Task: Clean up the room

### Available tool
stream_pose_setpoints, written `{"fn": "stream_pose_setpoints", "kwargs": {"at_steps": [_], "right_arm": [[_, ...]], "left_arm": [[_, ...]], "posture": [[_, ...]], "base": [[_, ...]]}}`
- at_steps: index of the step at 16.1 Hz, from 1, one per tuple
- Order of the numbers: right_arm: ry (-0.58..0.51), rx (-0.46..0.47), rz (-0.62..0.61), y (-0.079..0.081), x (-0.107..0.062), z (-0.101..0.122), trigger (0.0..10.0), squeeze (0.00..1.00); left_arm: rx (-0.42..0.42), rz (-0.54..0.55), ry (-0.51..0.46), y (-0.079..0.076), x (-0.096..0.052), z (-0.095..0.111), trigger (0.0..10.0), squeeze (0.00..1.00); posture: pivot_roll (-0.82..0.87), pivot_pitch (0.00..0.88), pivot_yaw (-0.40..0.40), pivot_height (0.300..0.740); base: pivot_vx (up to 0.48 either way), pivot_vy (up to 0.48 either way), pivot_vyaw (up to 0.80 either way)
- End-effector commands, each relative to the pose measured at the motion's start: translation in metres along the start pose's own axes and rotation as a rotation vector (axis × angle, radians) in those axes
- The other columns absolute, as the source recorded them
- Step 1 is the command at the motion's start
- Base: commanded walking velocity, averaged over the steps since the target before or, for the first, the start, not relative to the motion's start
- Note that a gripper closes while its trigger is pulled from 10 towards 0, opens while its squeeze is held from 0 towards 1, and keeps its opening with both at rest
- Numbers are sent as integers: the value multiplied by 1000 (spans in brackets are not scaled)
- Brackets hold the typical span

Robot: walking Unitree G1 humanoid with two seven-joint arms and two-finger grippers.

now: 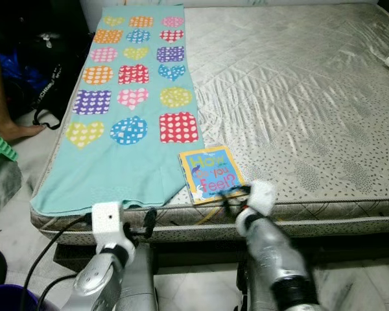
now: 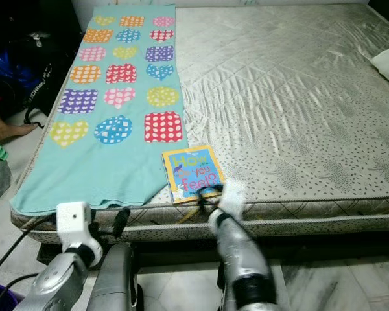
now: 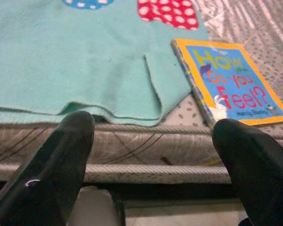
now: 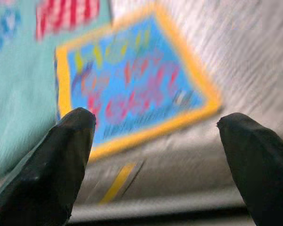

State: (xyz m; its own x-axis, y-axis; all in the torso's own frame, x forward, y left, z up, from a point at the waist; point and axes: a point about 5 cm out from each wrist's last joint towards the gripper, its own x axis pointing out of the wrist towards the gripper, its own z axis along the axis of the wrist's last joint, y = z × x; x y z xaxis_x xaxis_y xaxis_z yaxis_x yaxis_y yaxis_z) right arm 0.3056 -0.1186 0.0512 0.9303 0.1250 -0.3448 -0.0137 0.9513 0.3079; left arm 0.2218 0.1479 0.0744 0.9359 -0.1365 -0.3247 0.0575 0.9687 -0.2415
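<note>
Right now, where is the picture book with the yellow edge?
The book lies flat on the mattress near its front edge, just right of the teal blanket. The open right gripper is at its near edge.

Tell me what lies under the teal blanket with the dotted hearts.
The teal blanket lies spread on the bare grey mattress, its near edge reaching the mattress border. Whatever else may lie beneath it is covered.

place: home bedroom | cues: bare quilted mattress [image 1: 298, 97]; patchwork blanket [image 1: 126, 97]; children's book [image 1: 209, 173]
</note>
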Motion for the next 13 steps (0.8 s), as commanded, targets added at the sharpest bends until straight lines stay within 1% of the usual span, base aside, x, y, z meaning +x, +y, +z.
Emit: {"fn": "stream_pose_setpoints", "kwargs": {"at_steps": [1, 2, 3, 4, 5, 6, 7, 8, 9, 10, 11, 12, 13], "right_arm": [[-66, -24, 9, -5, -7, 13, 10000, 0], [-101, -62, 7, -13, -17, 20, 10000, 0], [-118, -93, 7, -18, -24, 23, 10000, 0], [-134, -101, 4, -26, -41, 26, 10000, 0], [-138, -111, 8, -32, -54, 26, 10000, 0], [-142, -140, 27, -38, -73, 26, 10000, 0], [-143, -163, 36, -42, -87, 25, 10000, 0], [-134, -176, 30, -48, -96, 22, 10000, 0], [-119, -192, 8, -56, -110, 19, 10000, 0], [-108, -197, -16, -62, -119, 18, 10000, 0], [-103, -216, -10, -60, -122, 21, 10000, 0], [-104, -222, -6, -59, -122, 22, 10000, 0], [-102, -246, 20, -53, -120, 24, 10000, 0]], "left_arm": [[-16, -46, 20, -2, 4, -3, 10000, 0], [-9, -70, 39, -4, 10, -6, 10000, 0], [0, -83, 45, -5, 16, -8, 10000, 0], [-11, -105, 63, -7, 25, -12, 10000, 0], [-17, -113, 58, -8, 33, -12, 10000, 0], [-19, -119, 57, -8, 44, -12, 10000, 0], [-45, -108, 60, -5, 52, -12, 10000, 0], [-39, -104, 53, -4, 59, -11, 10000, 0], [-34, -99, 47, -1, 69, -10, 10000, 0], [-37, -100, 46, 1, 79, -9, 10000, 0], [-42, -81, 55, 5, 89, -9, 10000, 0], [-46, -79, 60, 6, 90, -10, 10000, 0], [-54, -65, 84, 8, 94, -15, 10000, 0]], "posture": [[-22, 49, 35, 590], [-41, 44, 37, 590], [-72, 45, 42, 590], [-103, 49, 48, 590], [-151, 56, 55, 590], [-179, 60, 60, 590], [-214, 63, 64, 590], [-246, 66, 68, 590], [-273, 66, 70, 590], [-281, 67, 70, 590], [-302, 67, 72, 590], [-303, 67, 72, 590], [-311, 65, 70, 590]], "base": [[0, 0, 0], [0, 0, 0], [0, 0, 0], [0, 0, 0], [0, 0, 0], [0, 0, 0], [0, 0, 0], [0, 0, 0], [0, 0, 0], [0, 0, 0], [0, 0, 0], [0, 0, 0], [0, 0, 0]]}}
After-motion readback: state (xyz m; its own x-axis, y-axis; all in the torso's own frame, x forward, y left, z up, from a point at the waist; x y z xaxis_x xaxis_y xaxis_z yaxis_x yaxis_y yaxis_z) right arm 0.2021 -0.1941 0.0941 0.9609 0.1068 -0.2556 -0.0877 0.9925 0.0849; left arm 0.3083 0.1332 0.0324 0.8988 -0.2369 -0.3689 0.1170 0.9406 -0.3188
